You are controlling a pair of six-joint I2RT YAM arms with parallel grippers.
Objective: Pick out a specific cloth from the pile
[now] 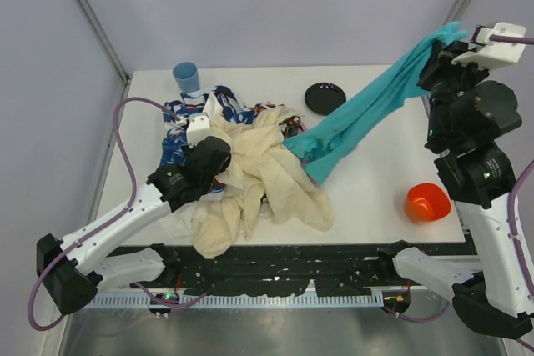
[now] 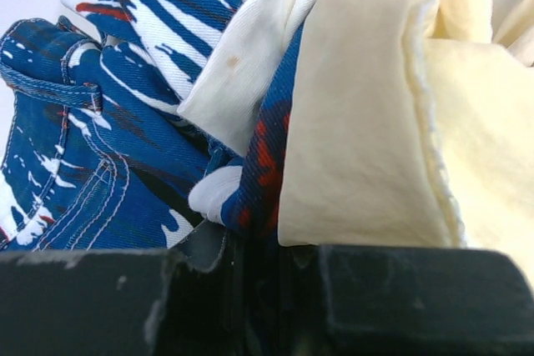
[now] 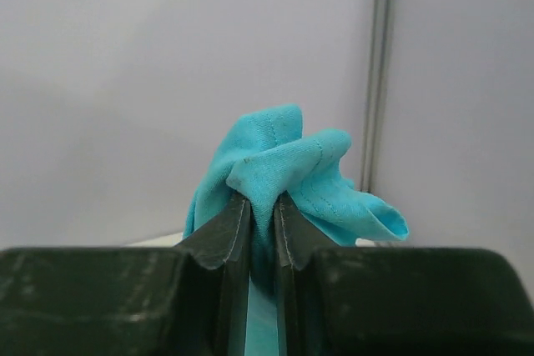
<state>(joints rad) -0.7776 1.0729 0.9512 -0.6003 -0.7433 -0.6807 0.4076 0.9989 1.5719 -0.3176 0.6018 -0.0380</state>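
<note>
- Left claw [image 1: 210, 158] is pressing into the left side of the pile [image 1: 250, 174], near the desk's near-left part.
- In the wrist view, left claw [image 2: 254, 243] is clenching a fold of patterned cloth [image 2: 125, 122], with cream cloth [image 2: 367, 122] touching its right side.
- Blue cup [image 1: 186, 76] is standing upright at the far-left corner, just beyond the pile.
- Black disc [image 1: 324, 97] is lying near the far edge, right of the pile.
- Cloth [image 1: 367, 110] is hanging stretched from desk centre, its low end touching the cream cloth, up past the far-right corner.
- Orange cup [image 1: 427, 203] is sitting near the right edge.
- Right claw [image 1: 457, 39] is holding high above the far-right corner.
- Right claw [image 3: 263, 206] is gripping the cloth's [image 3: 279, 164] bunched end.
</note>
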